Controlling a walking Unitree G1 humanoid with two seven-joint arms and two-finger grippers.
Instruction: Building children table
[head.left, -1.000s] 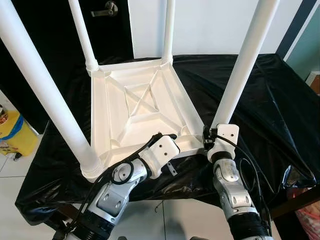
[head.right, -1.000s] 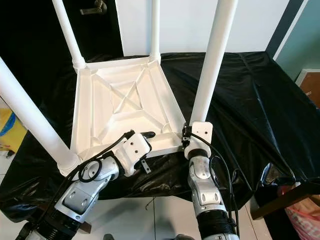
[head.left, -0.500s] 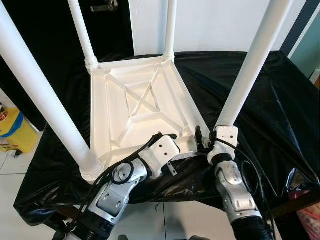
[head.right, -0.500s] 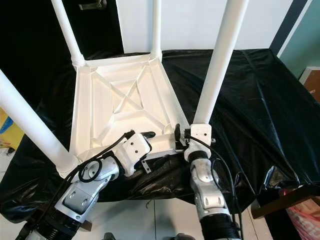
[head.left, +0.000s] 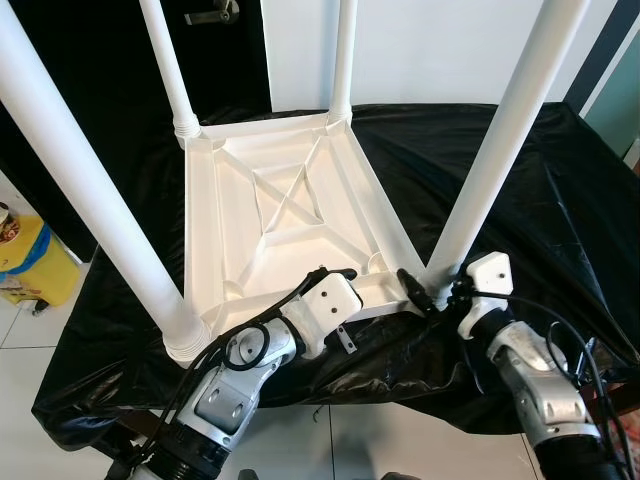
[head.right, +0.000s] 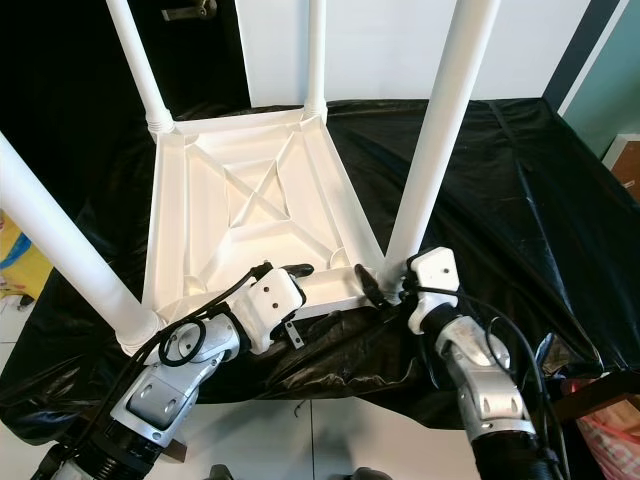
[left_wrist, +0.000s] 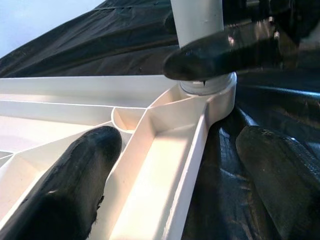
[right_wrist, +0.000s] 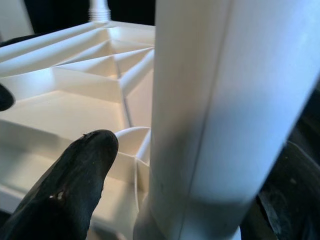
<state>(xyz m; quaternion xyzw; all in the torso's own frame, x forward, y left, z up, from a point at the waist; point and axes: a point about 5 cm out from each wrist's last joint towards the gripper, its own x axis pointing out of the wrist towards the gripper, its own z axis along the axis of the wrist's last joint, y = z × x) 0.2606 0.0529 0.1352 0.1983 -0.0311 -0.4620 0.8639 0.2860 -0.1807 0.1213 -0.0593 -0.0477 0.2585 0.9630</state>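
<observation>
Legs all standing on upturned table (head.left: 290, 215); right tool (head.left: 425, 292) spread around 4 o'clock leg (head.left: 490, 165); left tool (left_wrist: 170, 150) straddling rim, open.

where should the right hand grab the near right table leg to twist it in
Low on the near right leg, just above its socket, approaching from the robot's side. It is a plain round post standing up from the upside-down tabletop, so fingers can straddle it there, as the right hand is placed now.
</observation>
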